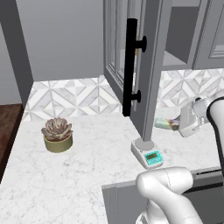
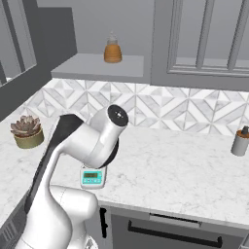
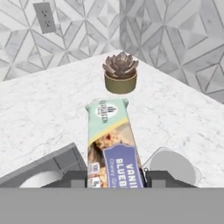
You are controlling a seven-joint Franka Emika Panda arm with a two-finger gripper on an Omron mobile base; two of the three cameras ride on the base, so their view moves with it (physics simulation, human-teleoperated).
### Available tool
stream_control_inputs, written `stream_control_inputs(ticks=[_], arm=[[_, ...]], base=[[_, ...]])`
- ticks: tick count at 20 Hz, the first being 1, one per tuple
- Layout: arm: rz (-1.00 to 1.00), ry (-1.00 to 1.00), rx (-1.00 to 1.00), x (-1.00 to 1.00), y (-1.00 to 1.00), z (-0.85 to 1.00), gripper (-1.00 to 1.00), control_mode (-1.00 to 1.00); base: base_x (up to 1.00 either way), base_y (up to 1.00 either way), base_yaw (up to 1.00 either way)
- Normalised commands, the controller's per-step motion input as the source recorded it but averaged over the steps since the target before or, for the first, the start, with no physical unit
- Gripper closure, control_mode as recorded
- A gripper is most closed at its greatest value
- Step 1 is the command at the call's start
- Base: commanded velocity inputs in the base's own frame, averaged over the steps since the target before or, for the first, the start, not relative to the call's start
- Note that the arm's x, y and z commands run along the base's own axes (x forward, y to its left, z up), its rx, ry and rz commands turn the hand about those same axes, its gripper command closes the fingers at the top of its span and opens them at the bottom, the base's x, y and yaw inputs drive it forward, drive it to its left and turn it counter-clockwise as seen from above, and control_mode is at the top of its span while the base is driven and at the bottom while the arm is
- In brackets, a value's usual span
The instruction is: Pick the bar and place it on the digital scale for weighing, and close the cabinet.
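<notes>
Hand view: the two dark fingertips (image 3: 154,178) sit at the bottom edge, closed narrow on the near end of the bar (image 3: 111,142). The gripper (image 3: 116,179) has the bar clamped between the jaws, and the bar runs out away from the camera, pale green end farthest, lilac label nearest. It's off the counter, held in the air. Just right of the bar and lower down is the grey round plate of the scale (image 3: 173,166); the bar isn't on it. Farther out on the white marble counter (image 3: 43,118), a small succulent (image 3: 120,72) in an olive pot. Behind that, the patterned tile wall with an outlet (image 3: 45,17) at upper left.

Left base view: robot base and arm nearest, lower right. The scale (image 1: 148,154) sits on the counter right under the edge of the open cabinet door (image 1: 131,65). Gripper (image 1: 177,124) is to the right of the scale and above the counter, with the bar (image 1: 165,123) sticking out toward the door. The cabinet's black bar handle (image 1: 130,65) faces the camera; door is swung out wide, not closed. Succulent (image 1: 57,134) is well off to the left.

Right base view: the arm's elbow hides most of the scale (image 2: 92,177); only its teal display shows. On the open cabinet shelf (image 2: 97,65) up top stands an orange-brown rounded item (image 2: 113,48). A small grey shaker (image 2: 239,141) sits far right on the counter.
</notes>
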Motion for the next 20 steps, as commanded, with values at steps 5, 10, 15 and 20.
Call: stream_control_inputs(ticks=[5, 10, 15, 20], arm=[[0.18, 0.05, 0.0, 0.31, 0.0, -0.49, 1.0, -1.0], [0.1, 0.01, 0.0, 0.42, 0.01, -0.36, 1.0, -1.0], [0.11, 0.0, 0.0, 0.4, 0.12, -0.5, 1.0, -1.0], [0.1, 0.01, 0.0, 0.3, 0.16, -0.47, 1.0, -1.0]], base=[[0.0, 0.0, 0.0], [0.0, 0.0, 0.0], [0.0, 0.0, 0.0], [0.0, 0.0, 0.0]])
